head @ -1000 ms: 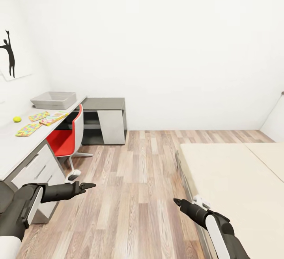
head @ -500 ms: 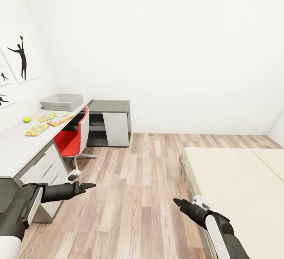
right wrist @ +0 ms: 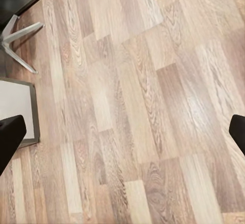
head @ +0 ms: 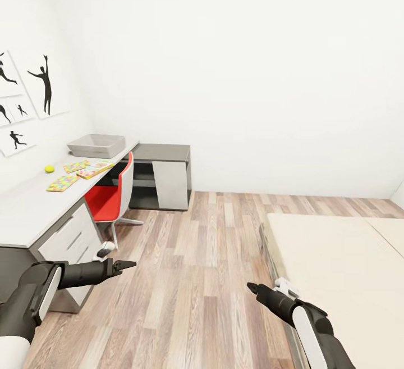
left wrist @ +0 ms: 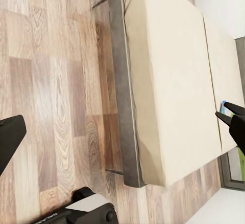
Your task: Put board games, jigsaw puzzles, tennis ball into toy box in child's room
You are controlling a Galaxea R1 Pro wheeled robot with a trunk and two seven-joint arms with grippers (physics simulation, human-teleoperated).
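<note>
The white-topped table [head: 28, 212] runs along the left wall. At its far end stands the light-grey toy box [head: 96, 146]. In front of the box lie two mosaic jigsaw puzzles [head: 63, 183] [head: 76, 165], a flat board game [head: 95, 170] and the yellow-green tennis ball [head: 49, 168]. The beige bed [head: 336, 268] [left wrist: 168, 81] fills the lower right. A small blue sliver on the mattress [left wrist: 223, 104] is too small to identify. My left gripper [head: 126, 265] and right gripper [head: 251, 287] hover over the floor, far from the table. Both are open and hold nothing.
A red swivel chair [head: 112, 197] is tucked at the table. Past it stands a low dark-grey-topped cabinet [head: 163, 175]. Black silhouette pictures [head: 45, 82] hang on the left wall. Wood-plank floor [head: 207, 256] lies between table and bed. Chair legs [right wrist: 15, 40] show in the right wrist view.
The whole picture has shifted right as the camera turned left, bringing more wall pictures and table into view. Both arms keep the same pose, with nothing taken or let go.
</note>
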